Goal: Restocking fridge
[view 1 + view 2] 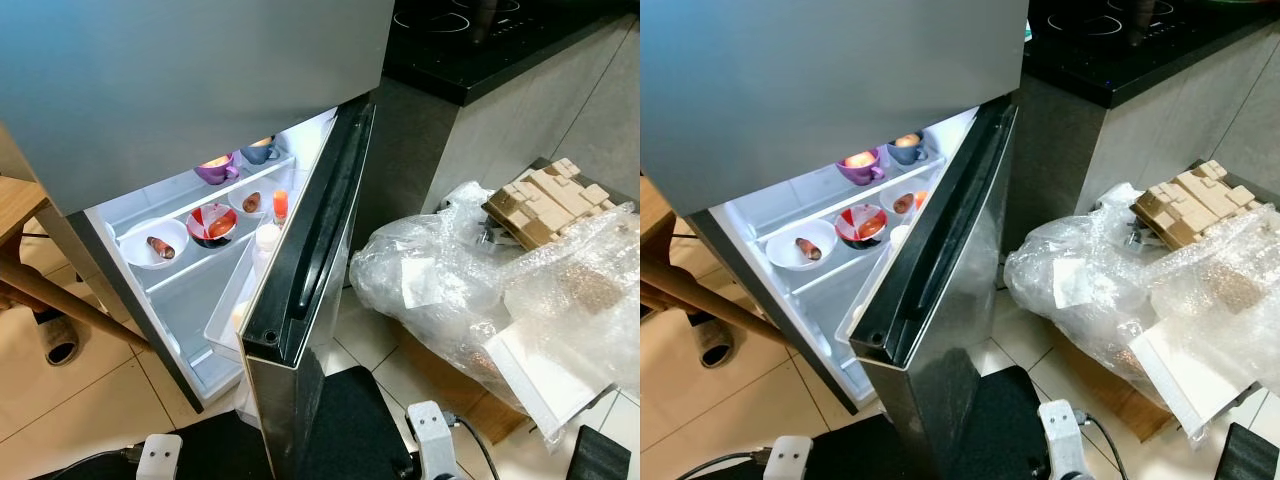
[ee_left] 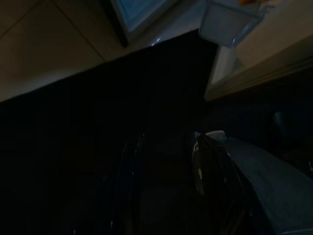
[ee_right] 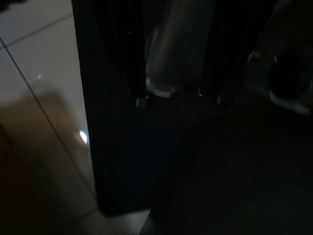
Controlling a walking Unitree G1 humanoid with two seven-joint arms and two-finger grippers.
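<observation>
Inside the fridge (image 1: pixel 190 120), door (image 1: pixel 310 250) open, bowls (image 1: pixel 152 243) and cups (image 1: pixel 217 169) already fill two shelves. Both grippers are moving; finger state cannot be told. Restocking appears finished.

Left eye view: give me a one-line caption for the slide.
Open fridge door reveals bowls and cups of food on lit shelves; bubble wrap heaped beside it.

Inside the fridge (image 1: pixel 200 100), cups (image 1: pixel 216 168) sit on the upper shelf behind bowls (image 1: pixel 152 243) on the lower one, its door (image 1: pixel 305 260) stands open rightward, with bubble wrap (image 1: pixel 480 290) further right.
</observation>
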